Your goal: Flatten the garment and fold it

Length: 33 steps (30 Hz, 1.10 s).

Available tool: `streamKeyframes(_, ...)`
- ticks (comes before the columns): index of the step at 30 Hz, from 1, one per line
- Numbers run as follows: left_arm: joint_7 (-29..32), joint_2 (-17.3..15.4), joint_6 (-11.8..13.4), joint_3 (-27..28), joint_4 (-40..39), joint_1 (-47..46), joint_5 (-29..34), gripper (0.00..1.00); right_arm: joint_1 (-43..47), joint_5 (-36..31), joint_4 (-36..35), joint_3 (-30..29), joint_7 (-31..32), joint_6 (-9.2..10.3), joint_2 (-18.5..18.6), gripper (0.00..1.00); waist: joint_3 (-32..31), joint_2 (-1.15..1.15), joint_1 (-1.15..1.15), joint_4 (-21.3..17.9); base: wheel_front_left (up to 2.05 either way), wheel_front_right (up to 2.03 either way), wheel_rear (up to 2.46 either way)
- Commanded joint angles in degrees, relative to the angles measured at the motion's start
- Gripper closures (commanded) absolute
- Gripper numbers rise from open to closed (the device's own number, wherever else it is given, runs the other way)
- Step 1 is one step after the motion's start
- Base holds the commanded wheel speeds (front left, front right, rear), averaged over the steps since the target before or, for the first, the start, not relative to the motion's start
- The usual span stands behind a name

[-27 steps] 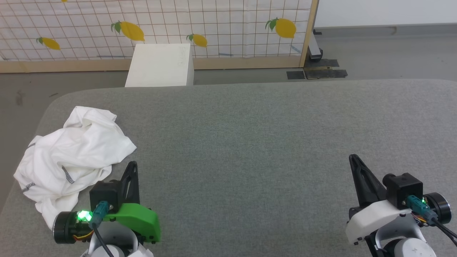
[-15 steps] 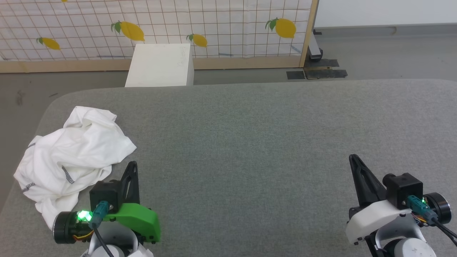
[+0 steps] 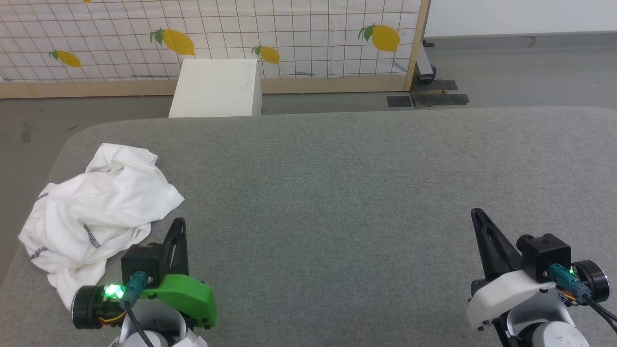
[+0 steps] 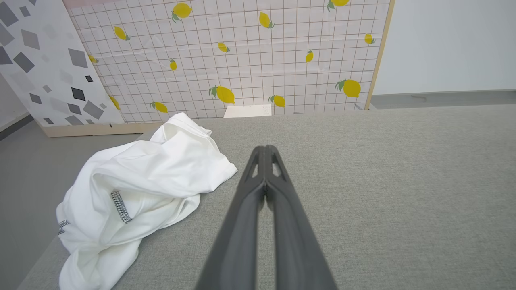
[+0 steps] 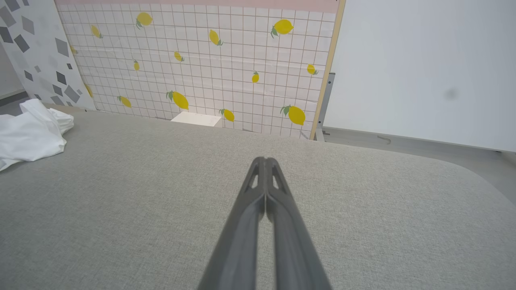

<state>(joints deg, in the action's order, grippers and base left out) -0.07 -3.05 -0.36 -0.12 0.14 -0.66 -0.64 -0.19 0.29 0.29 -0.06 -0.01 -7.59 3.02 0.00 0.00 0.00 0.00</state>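
Garment: the white T-shirt (image 3: 96, 212) (image 4: 141, 189) lies crumpled in a loose heap, with dark zigzag stitching showing on a few folds. In the head view it sits at about 8 o'clock on the table, close to the left edge.
Left gripper: the left gripper (image 3: 179, 221) (image 4: 265, 148) is just beside the garment, at its 4 o'clock. Its fingers are clenched tip to tip, with nothing between them.
Right gripper: the right gripper (image 3: 477, 212) (image 5: 265, 160) is at about 4 o'clock on the table, well apart from the garment (image 5: 28, 133). It is also clenched and holds nothing.
Table: the table (image 3: 337, 193) has a grey, felt-like cover and rounded far corners.
Box: a white box (image 3: 217, 88) stands on the floor just beyond the table's far edge, at about 11 o'clock.
Screen: a wooden-framed screen (image 3: 289, 38) with a white grid and yellow lemons stands behind the box.
Panel: a pale panel (image 4: 40, 60) with grey shards stands at 10 o'clock in the left wrist view.
Floor: the floor (image 3: 506, 72) is grey, with dark tape patches (image 3: 426, 99) at the screen's foot, at about 1 o'clock.
Wall: a plain white wall (image 5: 423, 68) stands at 2 o'clock in the right wrist view.
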Motion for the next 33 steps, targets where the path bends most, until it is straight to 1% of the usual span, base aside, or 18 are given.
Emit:
streamKeyframes(1, 0.1, 0.2, 0.4, 0.1, -0.1, 0.7, 0.6, 1.00, 0.2, -0.3, -0.3, 0.1, 0.0, 0.10, -0.1, 1.00, 0.0, 0.00, 0.00, 0.0, 0.00, 0.00, 0.00)
streamKeyframes(2, 0.1, 0.2, 0.4, 0.1, -0.1, 0.7, 0.6, 1.00, 0.2, -0.3, -0.3, 0.1, 0.0, 0.10, -0.1, 1.00, 0.0, 0.00, 0.00, 0.0, 0.00, 0.00, 0.00)
streamKeyframes(3, 0.0, 0.0, 0.0, 0.0, 0.0, 0.0, 0.0, 0.00, 0.0, 0.0, 0.0, 0.0, 0.0, 0.00, 0.0, 0.00, 0.0, 0.00, 0.00, 0.0, 0.00, 0.00, 0.00)
streamKeyframes(19, -1.5, 0.0, 0.9, -1.8, 1.4, -0.8, -1.1, 0.00, 0.1, -0.3, -0.1, -0.5, -1.1, 0.01, 0.0, 0.00, 0.0, 0.00, 0.00, 0.6, 0.00, 0.00, 0.00)
streamKeyframes(25, -2.2, -0.1, 1.3, -2.4, 2.0, -1.2, -1.6, 0.00, 0.1, -0.4, -0.2, -0.6, -1.7, 0.01, 0.0, 0.00, 0.1, 0.00, 0.00, 2.0, 0.00, 0.00, 0.00)
streamKeyframes(33, -3.2, -0.4, 2.1, -2.9, 2.6, -1.6, -2.3, 0.00, 0.2, -0.6, -0.2, -0.6, -2.2, 0.02, 0.0, 0.00, 0.2, 0.00, 0.00, 4.8, 0.00, 0.00, 0.00)
